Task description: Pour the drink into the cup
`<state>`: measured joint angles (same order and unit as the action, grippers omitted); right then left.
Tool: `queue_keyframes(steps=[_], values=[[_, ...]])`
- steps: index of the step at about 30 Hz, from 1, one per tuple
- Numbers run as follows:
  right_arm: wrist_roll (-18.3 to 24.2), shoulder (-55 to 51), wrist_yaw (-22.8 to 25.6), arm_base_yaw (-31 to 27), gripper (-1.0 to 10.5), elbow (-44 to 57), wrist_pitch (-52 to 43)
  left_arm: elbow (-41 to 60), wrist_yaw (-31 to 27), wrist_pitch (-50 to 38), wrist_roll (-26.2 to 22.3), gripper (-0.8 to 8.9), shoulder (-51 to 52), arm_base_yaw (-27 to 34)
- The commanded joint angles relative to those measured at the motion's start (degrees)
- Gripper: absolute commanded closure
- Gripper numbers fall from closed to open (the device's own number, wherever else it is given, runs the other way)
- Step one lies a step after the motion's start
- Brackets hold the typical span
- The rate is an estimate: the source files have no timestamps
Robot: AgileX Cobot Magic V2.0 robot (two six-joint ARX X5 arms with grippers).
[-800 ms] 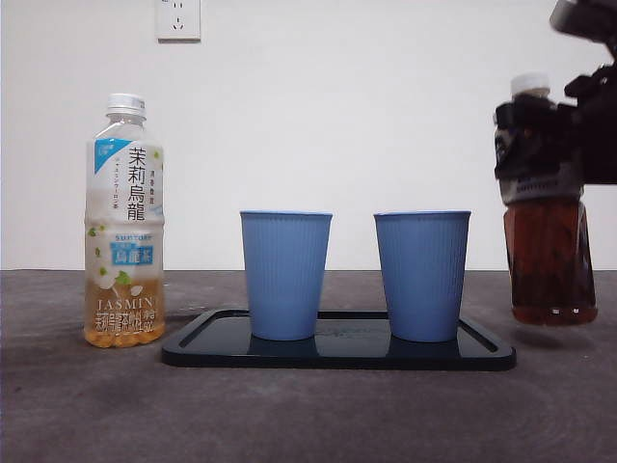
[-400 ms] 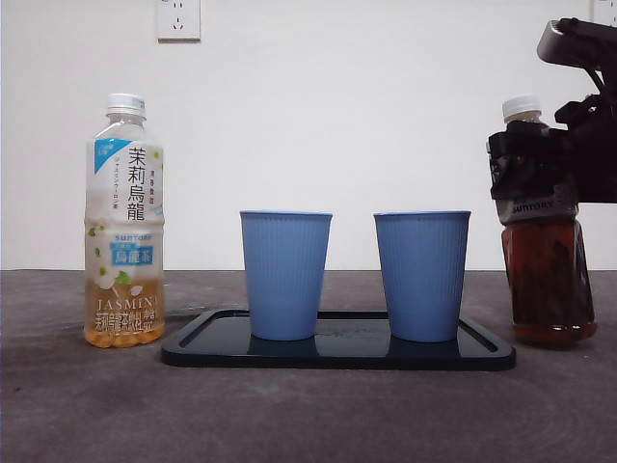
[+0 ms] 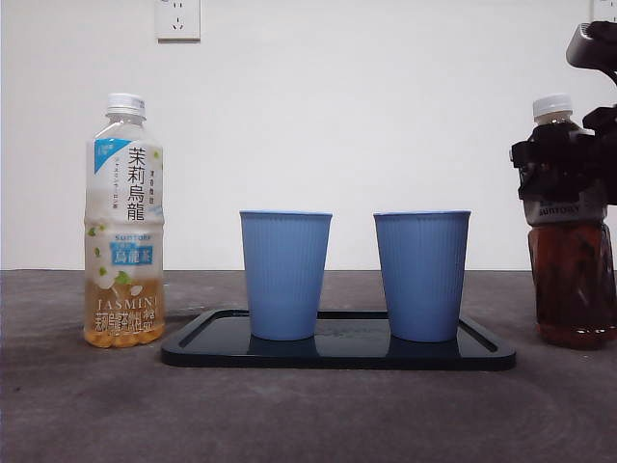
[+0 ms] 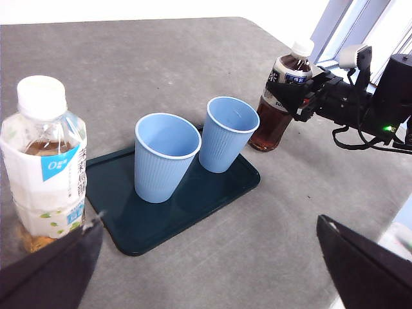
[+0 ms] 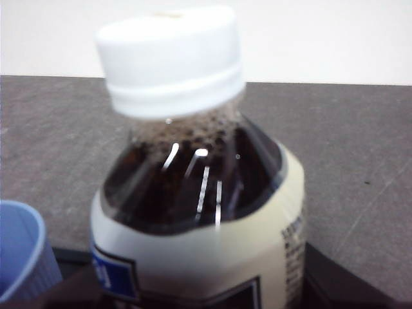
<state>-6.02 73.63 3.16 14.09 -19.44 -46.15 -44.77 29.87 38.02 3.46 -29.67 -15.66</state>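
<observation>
The dark brown plastic tea bottle with a white cap [image 3: 571,260] is gripped by the right gripper [image 3: 564,174], standing on the grey surface [image 3: 308,415] beside the dark tray [image 3: 337,352] with two blue ribbed cups [image 3: 285,275]. The left gripper [image 4: 206,270] fingers are spread apart.

Front view is evenly lit and sharp, the white wall [image 3: 386,116] bright, with soft shadows under the tray [image 3: 337,357]. In the left wrist view, daylight from the window [image 4: 370,26] at upper right blows out; the near jaws at the bottom corners are blurred. In the right wrist view, the dark bottle [image 5: 193,193] is soft, with glare streaks on its shoulder
</observation>
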Motion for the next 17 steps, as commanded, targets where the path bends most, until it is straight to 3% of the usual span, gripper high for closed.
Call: queue_keyframes(steps=[1,10,17], values=[[-0.2,-0.1,-0.3,0.2,7.8,-1.0,-4.2,-0.9,-0.2,-0.4,-1.1,2.84,-0.3,-0.3],[-0.9,-0.1,-0.2,0.2,7.8,-1.0,-3.3,-0.9,-0.2,-0.4,-1.1,2.84,-0.3,-0.3],[-1.1,-0.1,-0.2,0.2,5.5,-1.0,-1.6,-0.9,-0.2,-0.3,-1.1,2.84,-0.3,-0.3]])
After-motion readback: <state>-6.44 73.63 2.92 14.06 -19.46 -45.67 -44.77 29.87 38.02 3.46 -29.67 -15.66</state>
